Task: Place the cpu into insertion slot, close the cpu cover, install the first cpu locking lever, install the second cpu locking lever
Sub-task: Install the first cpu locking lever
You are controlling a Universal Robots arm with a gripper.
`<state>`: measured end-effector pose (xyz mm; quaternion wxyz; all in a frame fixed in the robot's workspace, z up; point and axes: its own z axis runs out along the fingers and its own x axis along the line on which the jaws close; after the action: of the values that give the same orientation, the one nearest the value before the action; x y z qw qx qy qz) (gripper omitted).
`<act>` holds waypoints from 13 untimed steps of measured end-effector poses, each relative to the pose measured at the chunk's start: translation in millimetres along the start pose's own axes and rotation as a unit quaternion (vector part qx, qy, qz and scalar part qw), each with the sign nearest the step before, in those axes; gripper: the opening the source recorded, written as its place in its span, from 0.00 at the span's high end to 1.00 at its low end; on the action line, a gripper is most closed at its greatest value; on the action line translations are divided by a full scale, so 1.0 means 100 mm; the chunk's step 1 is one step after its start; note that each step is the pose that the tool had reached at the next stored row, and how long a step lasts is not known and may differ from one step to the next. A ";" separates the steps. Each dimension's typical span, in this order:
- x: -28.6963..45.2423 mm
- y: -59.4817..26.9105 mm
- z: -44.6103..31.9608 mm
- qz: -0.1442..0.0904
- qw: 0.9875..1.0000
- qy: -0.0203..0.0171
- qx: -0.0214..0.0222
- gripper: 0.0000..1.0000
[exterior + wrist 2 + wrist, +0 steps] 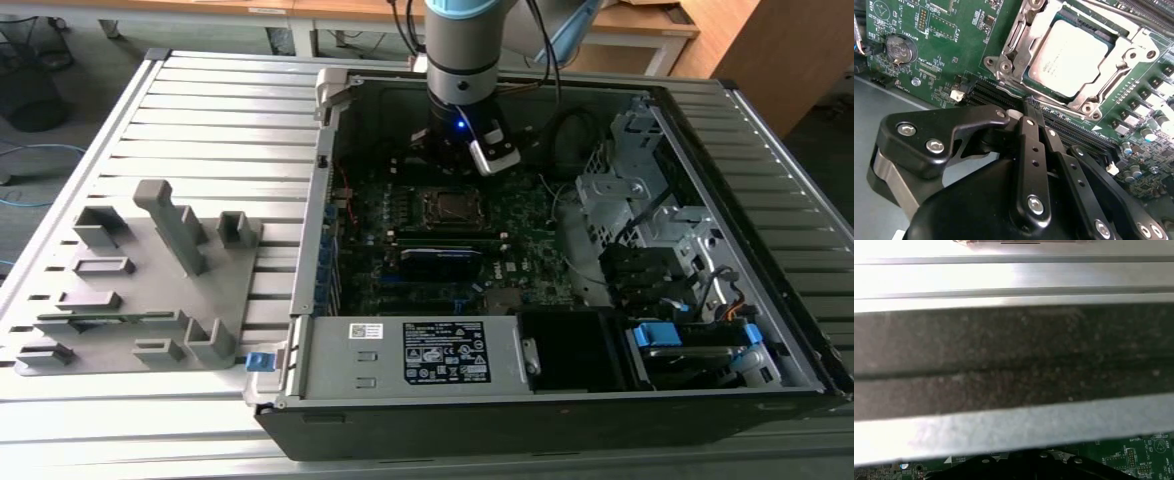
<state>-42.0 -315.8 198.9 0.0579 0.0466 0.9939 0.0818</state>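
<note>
Metal bands are lying across the view, with a sliver of board peeking past them.
A bright ribbed metal surface (1014,275) is glaring beyond a wide dark band (1014,355); a pale grey metal edge (1004,427) is running between that band and a green circuit board (1126,456).

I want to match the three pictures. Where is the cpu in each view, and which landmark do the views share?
Exterior view: the cpu sits mid-picture, on the green motherboard inside the open case.
Second wrist view: the cpu lies framed by the cpu cover.
First wrist view: a metal edge with a strip of board behind it.
Shared landmark: the green motherboard.
</note>
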 end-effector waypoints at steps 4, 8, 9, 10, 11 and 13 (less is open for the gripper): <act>-0.004 -0.013 -0.003 0.000 1.000 0.000 0.000 0.89; -0.023 -0.023 -0.002 0.000 1.000 0.000 0.000 0.89; -0.031 -0.024 -0.002 0.000 1.000 0.000 0.000 0.89; -0.038 -0.024 -0.001 0.000 1.000 0.000 0.000 0.89; -0.043 -0.024 -0.001 0.000 1.000 0.000 0.000 0.89; -0.052 -0.024 0.001 0.000 1.000 0.000 0.000 0.89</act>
<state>-37.1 -318.6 199.0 0.0576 0.0466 0.9939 0.0818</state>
